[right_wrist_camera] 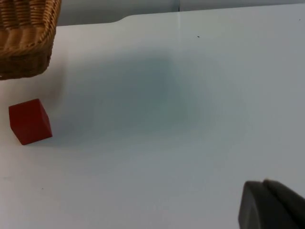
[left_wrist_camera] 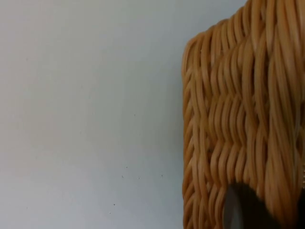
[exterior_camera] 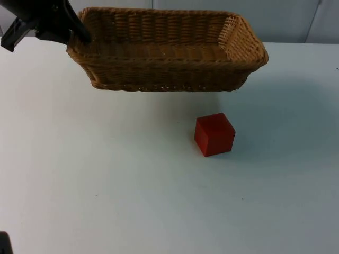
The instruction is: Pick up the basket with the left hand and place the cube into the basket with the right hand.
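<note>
Left gripper (exterior_camera: pixel 79 33), jaws clamped on the oblong woven wicker basket (exterior_camera: pixel 167 50), should hold level while the right gripper (right_wrist_camera: pixel 267 205) (jaws shut, empty) approaches the small red cube (exterior_camera: pixel 214 134) on the white table (exterior_camera: pixel 106 185).

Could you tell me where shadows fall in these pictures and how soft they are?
Top view: the basket, gripped at its end by the left hand, throws a soft shadow over the table toward the cube. Right wrist view: a broad, diffuse grey patch lies beyond the cube. Left wrist view: even light, no distinct shadow.
</note>
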Robot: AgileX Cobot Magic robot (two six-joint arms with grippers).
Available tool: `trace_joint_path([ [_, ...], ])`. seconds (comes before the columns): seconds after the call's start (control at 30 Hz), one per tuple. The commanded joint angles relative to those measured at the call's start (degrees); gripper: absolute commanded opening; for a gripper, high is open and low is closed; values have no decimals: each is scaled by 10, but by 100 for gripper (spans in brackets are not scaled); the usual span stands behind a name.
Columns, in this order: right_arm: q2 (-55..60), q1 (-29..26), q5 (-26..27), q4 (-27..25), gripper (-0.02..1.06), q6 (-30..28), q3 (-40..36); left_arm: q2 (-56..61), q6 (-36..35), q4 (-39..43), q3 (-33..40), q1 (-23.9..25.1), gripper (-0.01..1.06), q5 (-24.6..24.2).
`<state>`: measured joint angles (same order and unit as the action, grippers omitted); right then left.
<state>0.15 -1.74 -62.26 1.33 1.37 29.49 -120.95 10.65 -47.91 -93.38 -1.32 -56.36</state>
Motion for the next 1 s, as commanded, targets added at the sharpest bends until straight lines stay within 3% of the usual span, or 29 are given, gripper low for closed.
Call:
trace_joint_path([
  [0.0, -2, -4, 4, -1, 0, -3, -3, 7, 8, -26, -5, 1, 0, 2],
  [0.97, -2, -4, 4, -1, 0, -3, -3, -4, 9, -25, -5, 1, 0, 6],
])
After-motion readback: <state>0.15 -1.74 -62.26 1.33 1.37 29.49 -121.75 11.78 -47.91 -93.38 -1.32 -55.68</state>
